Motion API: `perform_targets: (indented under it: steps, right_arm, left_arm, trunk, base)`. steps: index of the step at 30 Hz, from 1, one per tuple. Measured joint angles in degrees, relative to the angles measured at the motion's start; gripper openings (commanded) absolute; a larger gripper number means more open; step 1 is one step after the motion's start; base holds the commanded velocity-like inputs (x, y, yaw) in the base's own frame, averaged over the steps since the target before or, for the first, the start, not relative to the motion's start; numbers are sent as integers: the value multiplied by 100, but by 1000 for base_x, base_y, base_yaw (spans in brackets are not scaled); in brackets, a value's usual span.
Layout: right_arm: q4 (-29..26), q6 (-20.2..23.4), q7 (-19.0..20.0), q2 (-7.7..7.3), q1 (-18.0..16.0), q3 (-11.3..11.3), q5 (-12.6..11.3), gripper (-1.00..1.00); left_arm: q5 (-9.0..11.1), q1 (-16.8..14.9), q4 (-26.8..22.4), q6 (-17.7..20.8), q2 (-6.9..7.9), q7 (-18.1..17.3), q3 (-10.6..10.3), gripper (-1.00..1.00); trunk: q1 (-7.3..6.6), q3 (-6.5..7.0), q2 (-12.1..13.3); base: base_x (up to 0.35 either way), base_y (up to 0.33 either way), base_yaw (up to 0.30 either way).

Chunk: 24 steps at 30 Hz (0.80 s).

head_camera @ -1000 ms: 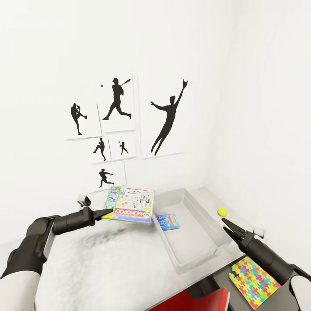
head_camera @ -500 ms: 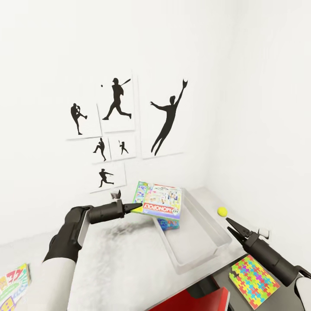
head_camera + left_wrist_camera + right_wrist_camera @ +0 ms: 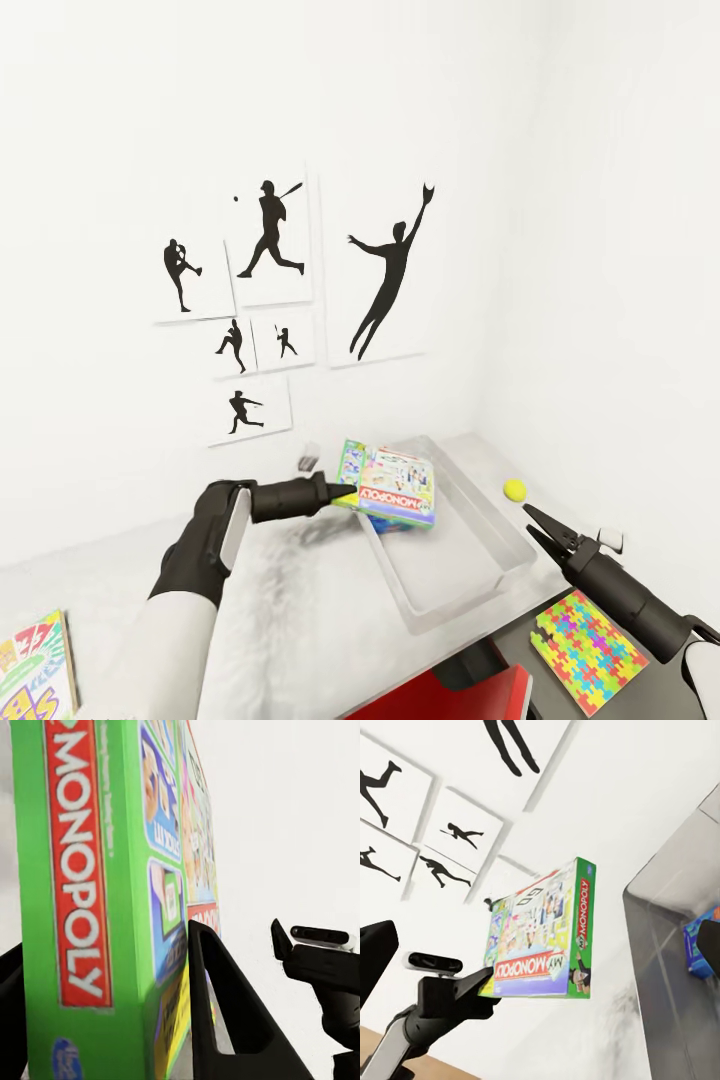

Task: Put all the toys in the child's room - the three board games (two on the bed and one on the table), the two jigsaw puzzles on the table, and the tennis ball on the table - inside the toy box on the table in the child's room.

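1. I'm gripping the green-and-white board game by its near edge in my left gripper, the two fingers clamped on either face of the box.
2. The game is hanging tilted over the near-left rim of the toy box, half across it and not yet down; in the left wrist view its green spine is sitting right between my fingers.
3. The relation that matters: the tray is lying beyond and to the right of my left gripper, its long axis running from the far wall toward me. The game's long side is lying roughly across that, so I'm judging a small carry to the right and a lowering should drop it in.
4. The blue board game is already lying in the tray, directly under the one I'm carrying.
5. My right gripper is hovering empty by the tray's right wall, fingers spread open in a V.
6. The tennis ball is sitting on the worktop just past that gripper, and one jigsaw puzzle is lying near my right arm, so that arm is nearer to both.
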Motion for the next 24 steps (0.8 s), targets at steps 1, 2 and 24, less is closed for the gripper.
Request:
perform_targets:
  steps: [1,2,24]
  right_arm:
    - [0,0,0,0,0,0,1,100]
    - [0,0,0,0,0,0,3,100]
    - [-9,-1,3,3,0,2,8,100]
  left_arm:
    - [23,0,25,5,0,34,-2,-100]
    - [89,0,94,8,0,85,-5,-100]
    - [5022,-1,1018,-1713,-5,3555,-2842,-100]
  trunk:
    - [0,0,0]
    - [0,0,0]
    - [0,0,-1]
  base:
    - [0,0,0]
    - [0,0,0]
    - [0,0,0]
